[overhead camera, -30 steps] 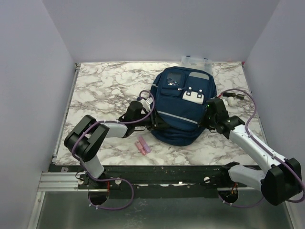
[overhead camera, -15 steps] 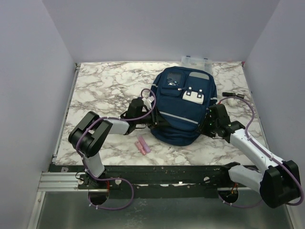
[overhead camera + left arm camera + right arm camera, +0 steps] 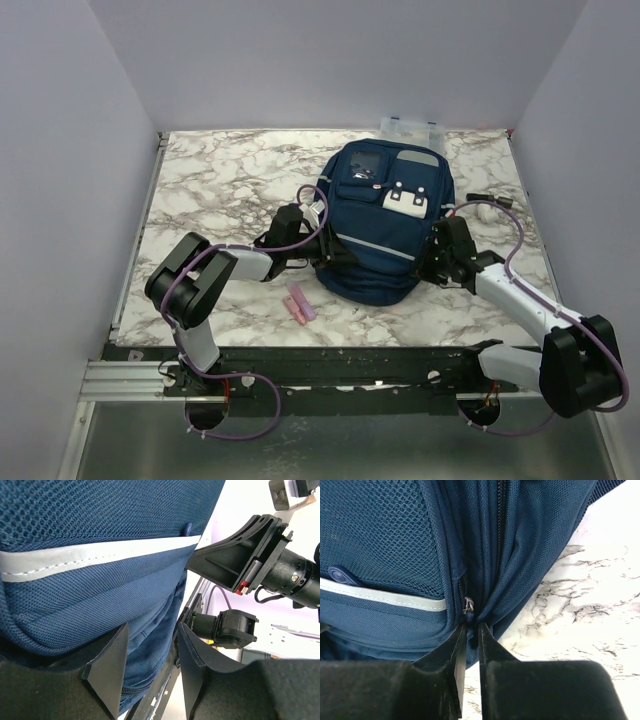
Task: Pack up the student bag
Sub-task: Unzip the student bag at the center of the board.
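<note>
The student bag (image 3: 385,220), navy with grey stripes and a white patch, lies flat in the middle of the marble table. My left gripper (image 3: 322,250) is against its left side. In the left wrist view, a fold of the bag's fabric (image 3: 150,645) fills the space between the fingers (image 3: 107,665). My right gripper (image 3: 432,262) is at the bag's right side. In the right wrist view, its jaws (image 3: 470,630) are nearly together, pinching the blue zipper pull just below the metal slider (image 3: 468,605).
A pink eraser-like block (image 3: 299,306) lies near the table's front edge, left of the bag. A clear plastic box (image 3: 410,128) stands behind the bag at the back wall. A small white object (image 3: 483,209) lies right of the bag. Walls close both sides.
My right gripper has slid toward the near end of the bag's right side, and its jaws have closed on the zipper pull. The left gripper has barely moved.
</note>
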`<action>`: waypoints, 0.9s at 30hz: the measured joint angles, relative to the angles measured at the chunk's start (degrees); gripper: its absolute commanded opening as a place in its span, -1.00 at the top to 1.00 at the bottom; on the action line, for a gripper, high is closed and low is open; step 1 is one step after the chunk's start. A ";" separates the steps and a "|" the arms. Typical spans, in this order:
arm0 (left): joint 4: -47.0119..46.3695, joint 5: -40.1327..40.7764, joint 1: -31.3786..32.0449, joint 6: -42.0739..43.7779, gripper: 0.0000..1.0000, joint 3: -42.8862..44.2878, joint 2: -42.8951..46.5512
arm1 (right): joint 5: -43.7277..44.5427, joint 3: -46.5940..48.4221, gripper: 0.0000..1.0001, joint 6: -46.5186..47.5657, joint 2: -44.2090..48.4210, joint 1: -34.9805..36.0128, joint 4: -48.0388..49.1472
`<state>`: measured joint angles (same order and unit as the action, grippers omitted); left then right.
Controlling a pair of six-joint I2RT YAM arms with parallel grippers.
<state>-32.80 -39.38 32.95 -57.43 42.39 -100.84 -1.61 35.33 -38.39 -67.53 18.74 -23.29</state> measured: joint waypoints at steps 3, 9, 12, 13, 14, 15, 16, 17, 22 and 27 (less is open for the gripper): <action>-0.02 0.04 0.00 -0.02 0.09 -0.02 0.00 | 0.07 -0.31 0.65 -0.04 0.81 0.07 0.26; -0.04 0.04 0.00 0.00 0.10 -0.09 0.00 | 0.52 -1.53 0.47 -0.15 1.44 0.07 1.84; -0.11 0.04 -0.13 0.00 0.10 -0.28 0.00 | 1.36 -1.53 0.46 0.00 0.85 0.70 2.43; -0.13 0.04 -0.17 0.00 0.10 -0.39 0.00 | 2.10 -1.40 0.37 0.11 0.48 1.27 2.45; -0.17 0.04 -0.22 0.00 0.10 -0.52 0.00 | 3.23 -0.85 0.30 0.33 -0.15 2.10 2.12; -0.24 0.04 -0.26 -0.02 0.10 -0.72 0.02 | 4.15 -0.35 0.24 0.52 -0.55 2.82 1.68; -0.31 0.15 -0.26 -0.02 0.10 -0.90 0.07 | 5.31 0.33 0.22 0.66 -0.98 3.65 1.01; -0.31 0.31 -0.28 0.00 0.10 -1.11 0.15 | 6.43 0.90 0.21 0.94 -1.25 4.33 0.44; -0.42 0.66 -0.50 0.00 0.10 -1.40 0.61 | 10.27 2.75 0.19 1.40 -2.91 5.73 -1.44; -0.44 0.87 -0.59 0.02 0.10 -1.40 0.66 | 14.38 4.04 0.20 1.77 -3.72 6.58 -3.17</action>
<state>-33.23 -38.50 32.36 -57.41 40.99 -100.18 12.78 39.38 -36.62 -71.24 25.32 -26.46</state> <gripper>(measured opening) 0.450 0.401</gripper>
